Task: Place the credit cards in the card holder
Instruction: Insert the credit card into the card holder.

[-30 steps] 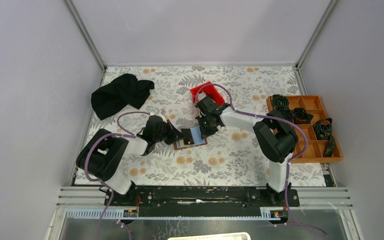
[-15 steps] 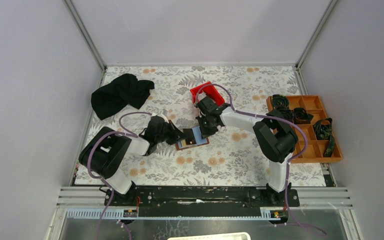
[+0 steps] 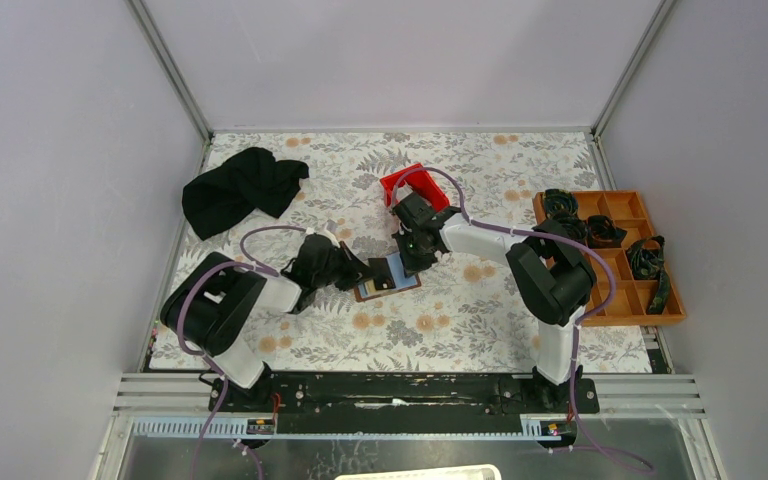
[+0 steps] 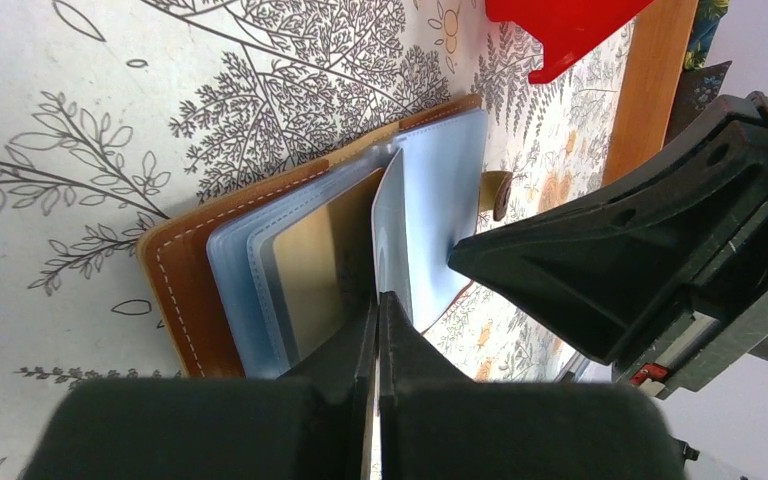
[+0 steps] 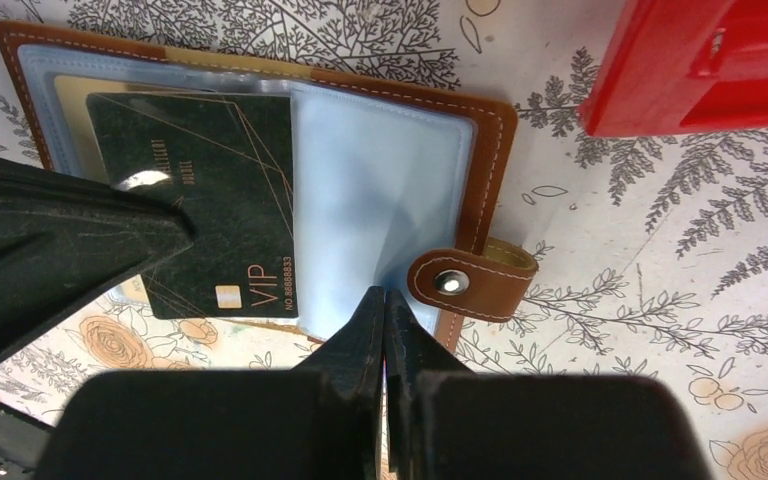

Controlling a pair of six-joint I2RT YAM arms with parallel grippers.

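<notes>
Fingers of left gripper [image 4: 378, 305] clamped on black card [image 5: 222, 225], over wallet [image 5: 492, 150] lying open on table [image 3: 460, 330]; right gripper [image 5: 385, 298] fingers together at wallet edge. 1 gold card [image 4: 322, 262] apparently pocketed; black card not yet in.

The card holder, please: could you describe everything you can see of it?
The card holder is brown leather with pale stitching, lying open and flat on the floral table near the red bin. Clear bluish plastic sleeves fill it; a tab clasp with a metal snap sticks out at one edge. A dark card marked VIP lies over the sleeves, pinched by the shut left hand. The shut right hand's tip seems to rest on a sleeve by the clasp.
</notes>
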